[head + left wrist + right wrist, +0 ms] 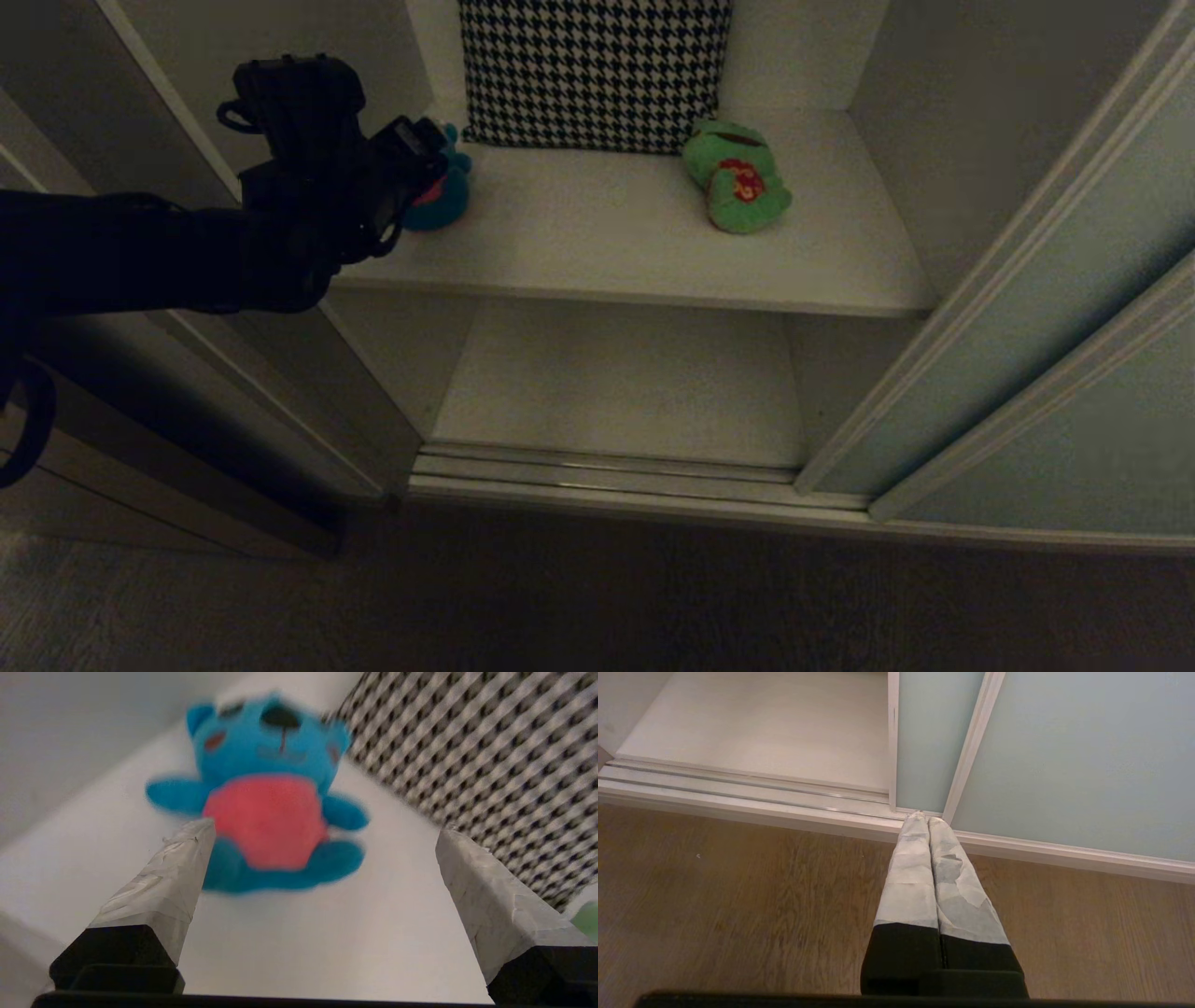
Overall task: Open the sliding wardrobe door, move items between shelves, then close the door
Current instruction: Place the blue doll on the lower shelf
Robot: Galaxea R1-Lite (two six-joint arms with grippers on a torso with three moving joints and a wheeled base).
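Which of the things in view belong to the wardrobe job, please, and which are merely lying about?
Part of the job:
- small teal-blue plush bear with red belly, before the open left gripper
- green plush frog with red markings
- white upper shelf board
- white lower shelf board
- pale grey-green sliding door, slid open

Just lying about:
- black-and-white houndstooth cushion
- brown wooden floor
- shut right gripper, parked low

1. You face a dim room with a wood-grain floor (738,896).
2. A pale metallic track (607,471) runs along the wardrobe's foot.
3. A black-and-white houndstooth cushion (593,70) leans against the white back wall (803,47).
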